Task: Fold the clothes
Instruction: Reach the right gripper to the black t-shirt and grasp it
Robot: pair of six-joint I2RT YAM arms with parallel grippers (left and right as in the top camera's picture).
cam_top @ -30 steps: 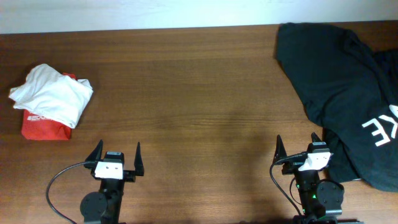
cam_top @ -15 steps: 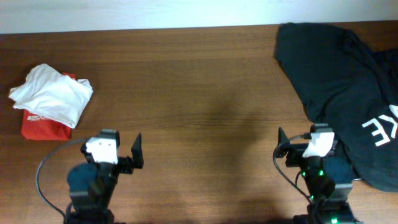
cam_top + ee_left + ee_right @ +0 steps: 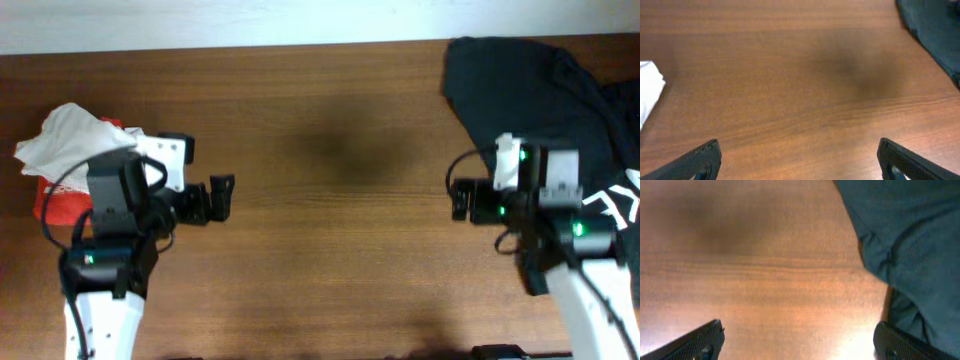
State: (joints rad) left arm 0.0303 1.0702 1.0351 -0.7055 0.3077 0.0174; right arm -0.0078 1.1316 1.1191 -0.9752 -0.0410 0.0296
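Lying crumpled at the far right of the table (image 3: 330, 250), the black shirt (image 3: 540, 90) is not held. The right gripper (image 3: 797, 335) and left gripper (image 3: 797, 152) are spread wide, empty. Grabbing a bunched spot could catch two layers and tangle it.

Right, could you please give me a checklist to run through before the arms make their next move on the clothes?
1. The left gripper is open and empty: ok.
2. The right gripper is open and empty: ok.
3. The black shirt lies flat: not ok, rumpled.
4. The whole shirt is on the table: cannot tell, it runs out of frame.
5. The white cloth is folded: not ok, bunched on a red item.
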